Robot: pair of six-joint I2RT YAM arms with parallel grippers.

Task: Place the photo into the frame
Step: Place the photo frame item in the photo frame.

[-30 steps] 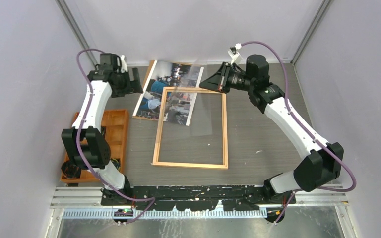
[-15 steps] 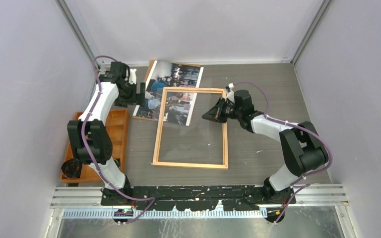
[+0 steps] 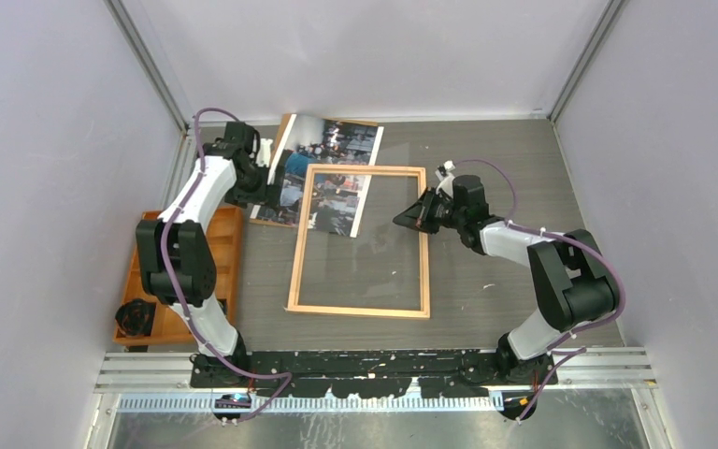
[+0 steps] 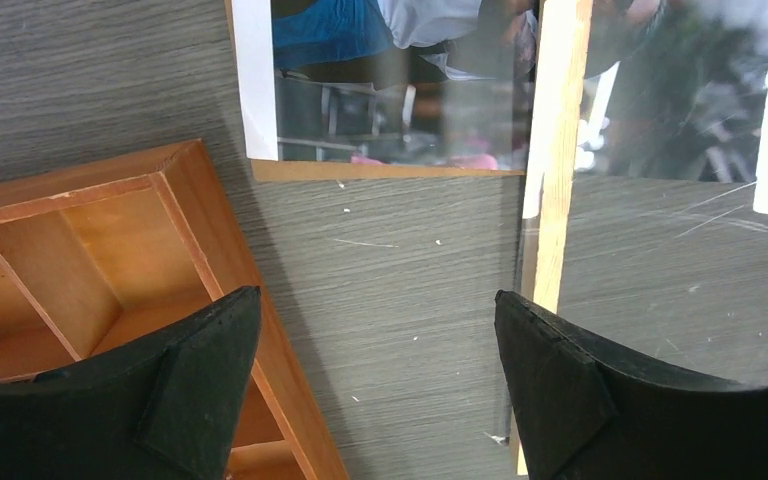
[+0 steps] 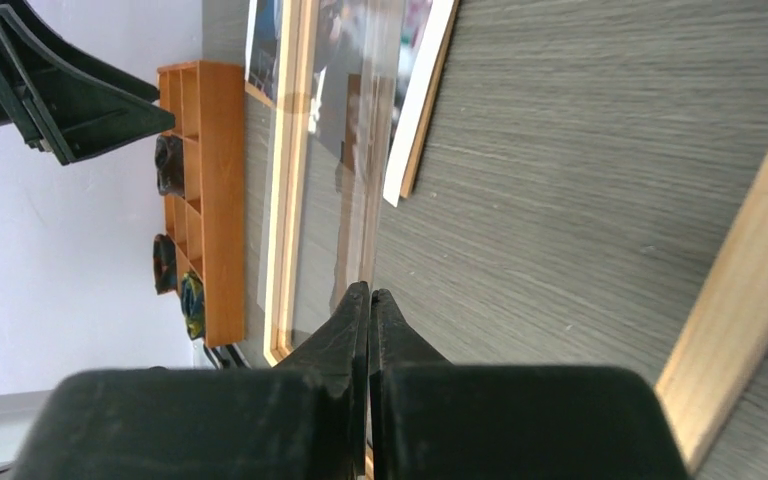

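Observation:
The photo, a colourful crowd print, lies flat at the back of the table, its near right part under the frame's far-left corner. The frame of thin light wood lies flat in the middle. My left gripper hangs open over bare table, between the orange tray and the frame's left rail, just short of the photo's corner. My right gripper is low at the frame's right rail, shut on the edge of a clear sheet held up over the frame.
A brown backing board shows as a thin edge under the photo. The orange compartment tray stands at the left with dark items in it. Grey walls close in on three sides.
The right arm has come down and toward me, lowering the clear sheet from the air toward the frame. The left arm has swung in toward the photo's left edge.

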